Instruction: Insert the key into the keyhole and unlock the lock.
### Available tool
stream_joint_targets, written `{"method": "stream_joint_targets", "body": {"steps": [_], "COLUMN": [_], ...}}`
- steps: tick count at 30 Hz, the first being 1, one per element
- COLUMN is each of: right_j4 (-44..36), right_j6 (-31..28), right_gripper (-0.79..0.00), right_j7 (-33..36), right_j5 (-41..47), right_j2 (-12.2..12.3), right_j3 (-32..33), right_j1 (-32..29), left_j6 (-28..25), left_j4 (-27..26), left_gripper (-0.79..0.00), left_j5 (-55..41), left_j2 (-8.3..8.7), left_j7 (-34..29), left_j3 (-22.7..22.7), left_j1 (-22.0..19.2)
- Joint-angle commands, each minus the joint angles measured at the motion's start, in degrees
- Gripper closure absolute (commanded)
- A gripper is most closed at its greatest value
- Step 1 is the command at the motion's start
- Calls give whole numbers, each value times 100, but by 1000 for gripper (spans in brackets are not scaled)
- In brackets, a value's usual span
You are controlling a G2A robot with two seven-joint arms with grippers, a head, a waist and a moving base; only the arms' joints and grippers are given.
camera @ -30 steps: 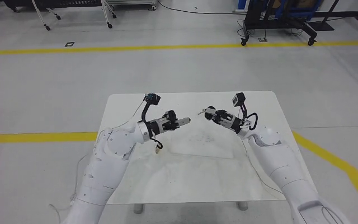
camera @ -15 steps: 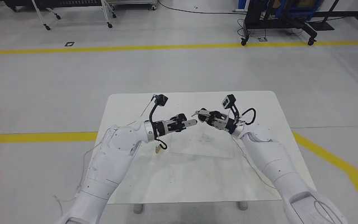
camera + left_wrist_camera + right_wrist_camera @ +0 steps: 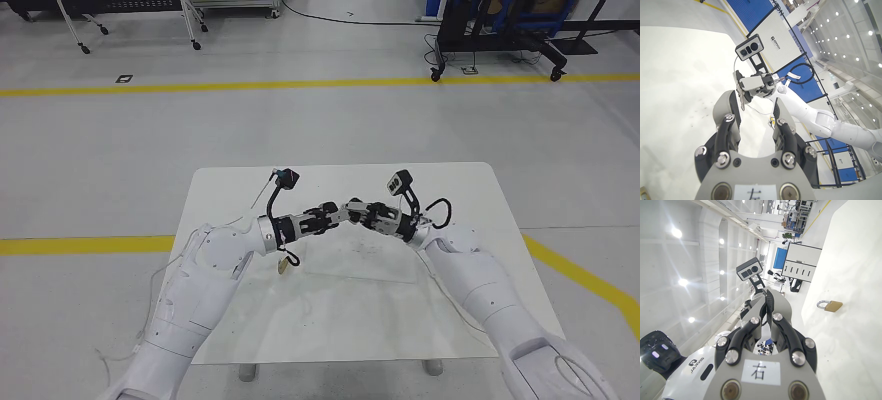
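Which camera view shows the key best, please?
The left wrist view: the key hangs plainly from the right gripper, shut on its head. In the top view it is too small to make out; in the right wrist view the gripper's closed fingers hide it.

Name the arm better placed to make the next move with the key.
Left, probably. The left gripper is open with the key at the mouth of its fingers; the right gripper is shut on the key's head and can only hold it.
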Motion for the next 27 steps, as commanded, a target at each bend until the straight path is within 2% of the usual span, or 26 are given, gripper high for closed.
{"method": "stream_joint_targets", "body": {"steps": [1, 12, 18, 27], "right_j4": [0, -68, -150, -297], "right_j6": [-161, -881, -1017, -1169], "right_gripper": [0, 0, 0, 0], "right_j7": [9, -246, -378, -457], "right_j5": [-28, -301, -535, -724], "right_j2": [-5, -1, 0, 28], "right_j3": [16, 155, 165, 246], "right_j1": [-14, -111, -145, -231], "left_j6": [49, 103, 118, 206], "left_j4": [-5, -6, 12, 48], "left_gripper": [-354, -326, -222, -172], "left_j5": [1, -188, -228, -150], "left_j2": [7, 38, 55, 80], "left_j7": [18, -34, -30, 17], "left_j3": [8, 50, 76, 118], "left_j1": [1, -10, -29, -77]}}
